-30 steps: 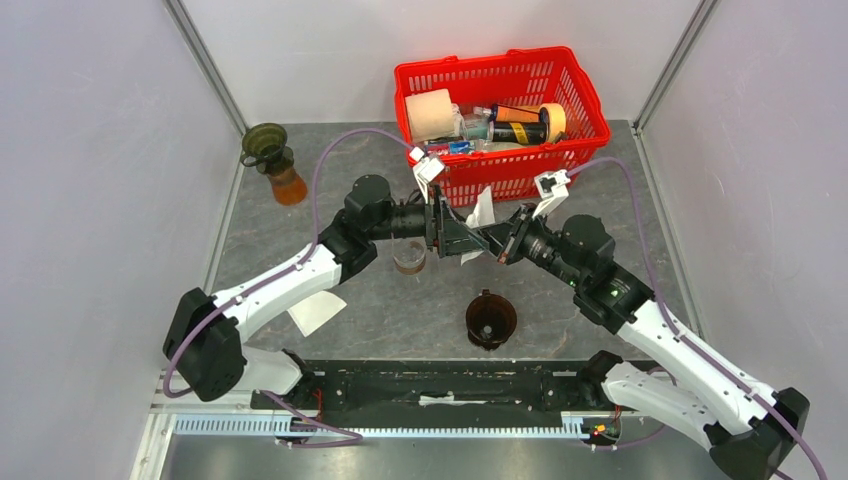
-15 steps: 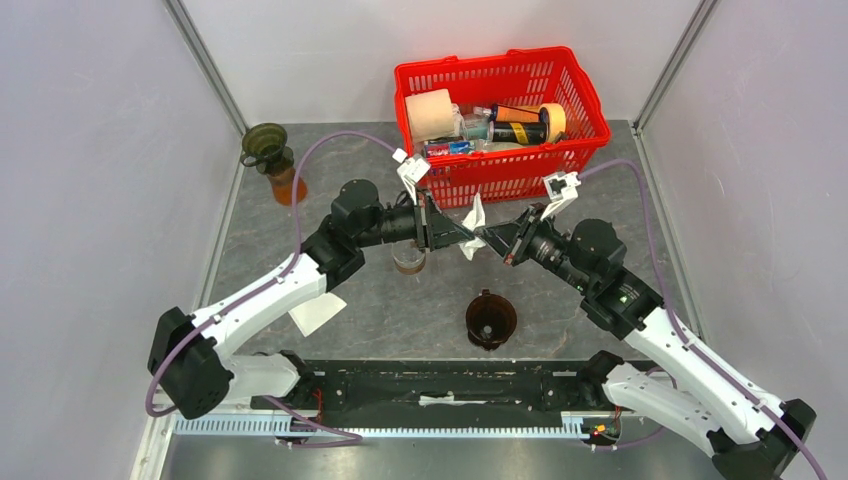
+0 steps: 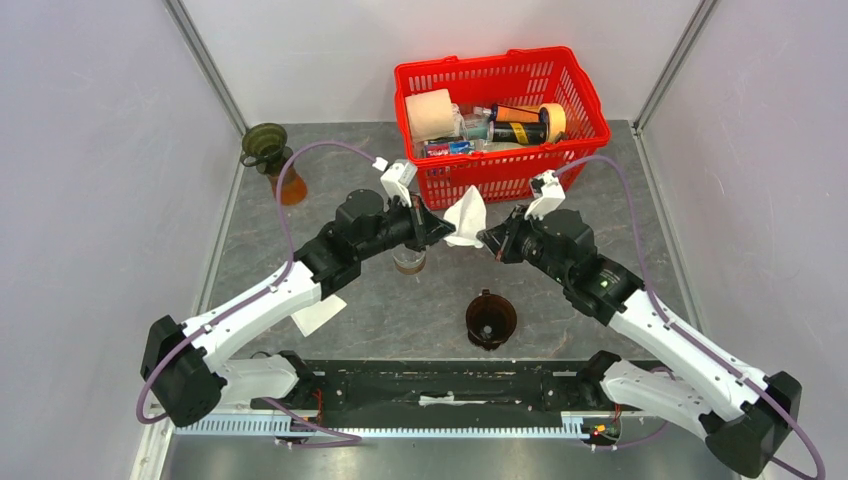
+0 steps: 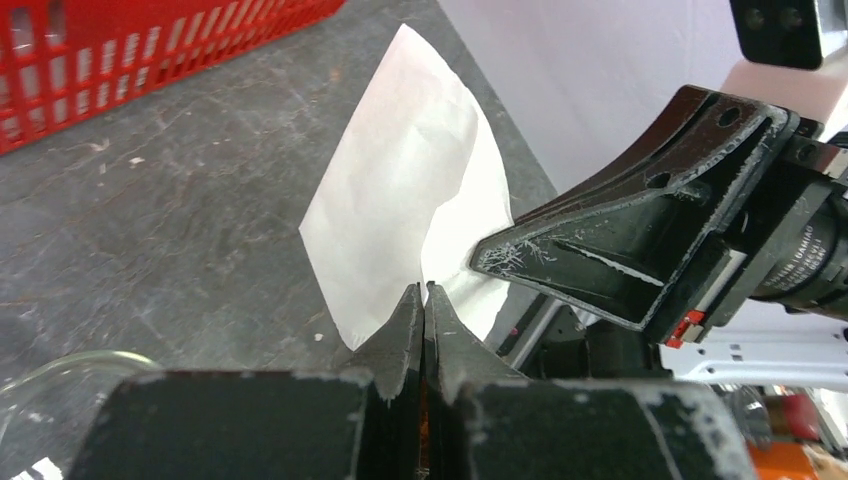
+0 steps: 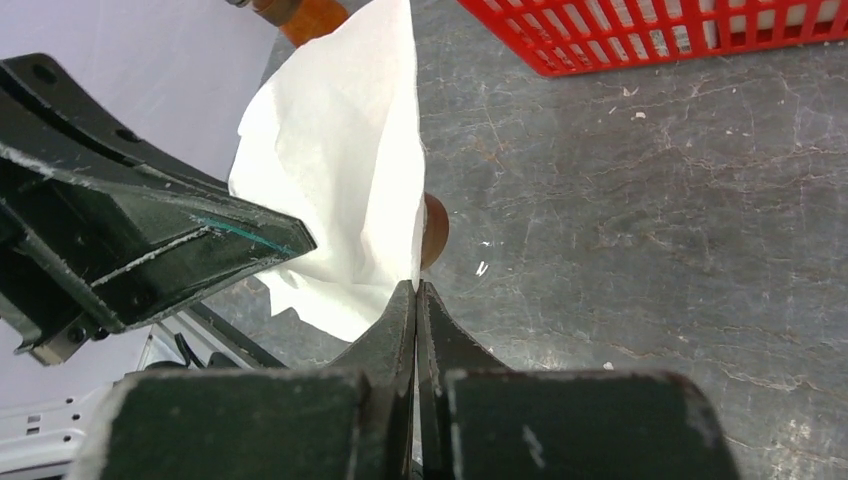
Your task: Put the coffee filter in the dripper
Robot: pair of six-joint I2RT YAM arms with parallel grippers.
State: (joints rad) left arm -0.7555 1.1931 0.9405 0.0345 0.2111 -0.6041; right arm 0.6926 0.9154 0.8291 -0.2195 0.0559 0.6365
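White coffee filter (image 3: pixel 466 212) | pinched mid-air by left gripper (image 4: pixel 421 292) and right gripper (image 5: pixel 415 288) | arms facing

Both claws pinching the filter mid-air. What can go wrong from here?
1. The left claw and right claw are both shut on the thin paper filter, so any opposing pull could tear it.
2. Each grip is only at the paper's edge, so the filter may slip out once one claw lets go.
3. The filter looks creased, not opened into a cone, so it may sit crooked in the dripper.
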